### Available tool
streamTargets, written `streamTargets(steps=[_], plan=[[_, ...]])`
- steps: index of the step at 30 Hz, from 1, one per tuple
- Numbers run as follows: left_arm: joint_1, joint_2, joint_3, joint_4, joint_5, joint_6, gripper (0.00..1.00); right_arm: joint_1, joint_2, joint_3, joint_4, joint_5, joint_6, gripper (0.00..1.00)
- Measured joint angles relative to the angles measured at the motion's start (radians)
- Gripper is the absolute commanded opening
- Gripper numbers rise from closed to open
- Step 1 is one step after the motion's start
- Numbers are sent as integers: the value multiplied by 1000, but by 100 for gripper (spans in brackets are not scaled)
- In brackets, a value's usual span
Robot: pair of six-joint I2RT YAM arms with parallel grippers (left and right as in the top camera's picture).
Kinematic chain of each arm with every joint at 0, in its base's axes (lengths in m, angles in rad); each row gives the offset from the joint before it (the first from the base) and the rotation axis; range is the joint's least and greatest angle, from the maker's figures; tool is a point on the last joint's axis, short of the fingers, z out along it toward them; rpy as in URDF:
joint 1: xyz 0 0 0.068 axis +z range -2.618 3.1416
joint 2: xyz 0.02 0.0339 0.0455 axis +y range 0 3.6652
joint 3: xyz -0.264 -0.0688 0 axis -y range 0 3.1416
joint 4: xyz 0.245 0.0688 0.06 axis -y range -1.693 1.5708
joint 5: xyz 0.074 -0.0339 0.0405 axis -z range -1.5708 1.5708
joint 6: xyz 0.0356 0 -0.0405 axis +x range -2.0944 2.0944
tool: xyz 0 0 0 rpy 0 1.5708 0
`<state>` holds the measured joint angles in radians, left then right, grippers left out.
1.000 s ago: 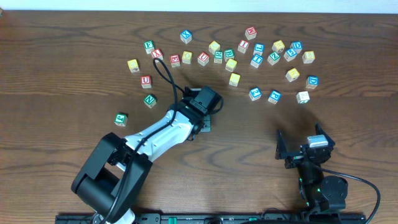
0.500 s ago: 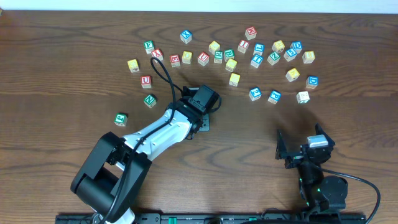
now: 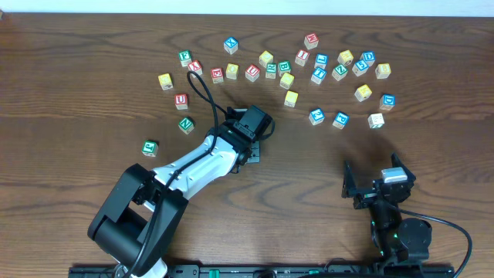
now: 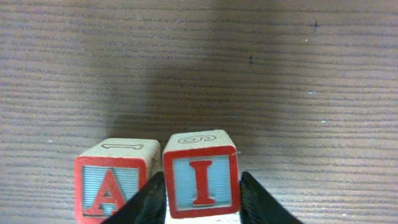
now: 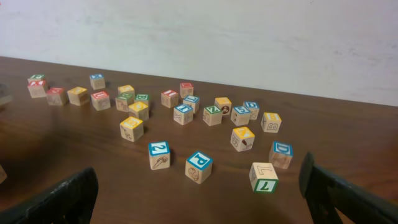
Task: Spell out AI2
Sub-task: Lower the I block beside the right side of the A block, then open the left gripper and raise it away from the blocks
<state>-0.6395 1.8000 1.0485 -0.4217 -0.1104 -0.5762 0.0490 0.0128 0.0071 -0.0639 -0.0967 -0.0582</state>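
Observation:
In the left wrist view a red-framed A block [image 4: 112, 183] and a red-framed I block [image 4: 200, 180] stand side by side on the table, A to the left, almost touching. My left gripper [image 4: 202, 208] has its black fingers against both sides of the I block. From overhead the left gripper [image 3: 252, 151] covers both blocks. The blue 2 block [image 5: 159, 149] sits loose among the scattered blocks, also seen overhead [image 3: 316, 116]. My right gripper [image 5: 199, 199] is open and empty, resting at the front right [image 3: 374, 189].
Many letter blocks lie scattered across the far half of the table, among them a blue P block [image 5: 199, 163], a green 7 block [image 5: 263, 177] and a green block [image 3: 150, 147] alone at the left. The left arm's cable [image 3: 202, 93] loops above the table.
The left wrist shifted very slightly to the left about a second ago and has stayed still since. The right arm has not moved.

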Motion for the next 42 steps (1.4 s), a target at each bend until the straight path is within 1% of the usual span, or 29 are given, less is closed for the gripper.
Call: streamTargets(steps=[1, 12, 18, 31, 42], plan=[[0, 0, 0, 0, 0, 1, 43, 0, 0, 0, 0, 0, 0, 99], [0, 0, 0, 0, 0, 3, 43, 0, 0, 0, 0, 0, 0, 99], [0, 0, 0, 0, 2, 3, 39, 0, 0, 0, 0, 0, 0, 99], [0, -3, 0, -40, 23, 16, 39, 0, 0, 0, 0, 0, 0, 99], [0, -41, 0, -59, 26, 26, 39, 0, 0, 0, 0, 0, 0, 99]])
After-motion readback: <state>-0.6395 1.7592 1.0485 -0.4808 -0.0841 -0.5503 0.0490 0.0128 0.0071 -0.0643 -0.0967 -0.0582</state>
